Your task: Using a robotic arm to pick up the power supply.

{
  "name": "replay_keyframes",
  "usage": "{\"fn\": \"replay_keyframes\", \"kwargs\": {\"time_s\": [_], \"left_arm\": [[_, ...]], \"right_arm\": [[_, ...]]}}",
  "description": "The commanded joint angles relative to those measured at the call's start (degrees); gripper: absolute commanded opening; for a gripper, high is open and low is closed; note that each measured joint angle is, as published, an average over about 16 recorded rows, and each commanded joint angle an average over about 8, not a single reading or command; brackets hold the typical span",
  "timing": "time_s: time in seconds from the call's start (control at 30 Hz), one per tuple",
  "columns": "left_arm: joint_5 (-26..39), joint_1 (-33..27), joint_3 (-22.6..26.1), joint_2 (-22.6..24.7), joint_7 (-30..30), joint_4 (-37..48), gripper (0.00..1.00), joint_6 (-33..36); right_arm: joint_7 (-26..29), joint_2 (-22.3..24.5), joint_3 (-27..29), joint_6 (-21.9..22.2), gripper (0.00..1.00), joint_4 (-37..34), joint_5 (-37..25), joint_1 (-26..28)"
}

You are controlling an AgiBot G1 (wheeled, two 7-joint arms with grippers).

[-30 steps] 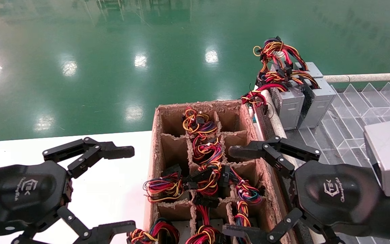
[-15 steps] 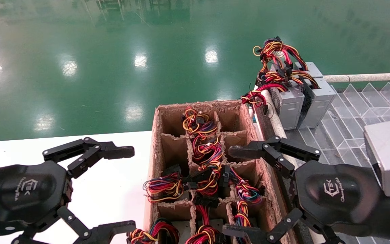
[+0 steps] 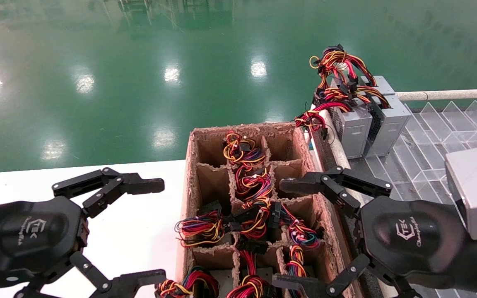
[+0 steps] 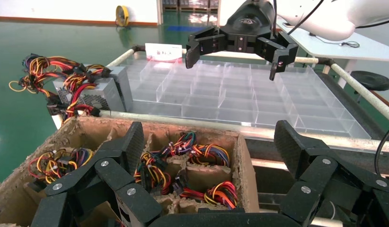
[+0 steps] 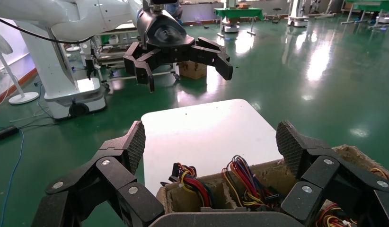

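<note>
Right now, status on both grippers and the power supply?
Left gripper open over table. Right gripper open over cardboard box. Power supply untouched; no obstruction.

Head looks down; wrists face across cardboard box (image 3: pixel 259 198).

The glossy palm of the left gripper (image 3: pixel 139 227) carries a white logo with small script, too small to read surely. The right gripper (image 3: pixel 292 231) carries the same mark.
</note>
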Motion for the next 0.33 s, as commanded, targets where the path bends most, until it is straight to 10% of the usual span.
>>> {"fn": "replay_keyframes", "kwargs": {"time_s": [0.03, 0.33], "left_arm": [[0.0, 0.0, 0.0, 0.0, 0.0, 0.0, 1.0, 0.0], [0.0, 0.0, 0.0, 0.0, 0.0, 0.0, 1.0, 0.0]], "right_arm": [[0.0, 0.0, 0.0, 0.0, 1.0, 0.0, 0.0, 0.0], [0.0, 0.0, 0.0, 0.0, 1.0, 0.0, 0.0, 0.0]]}}
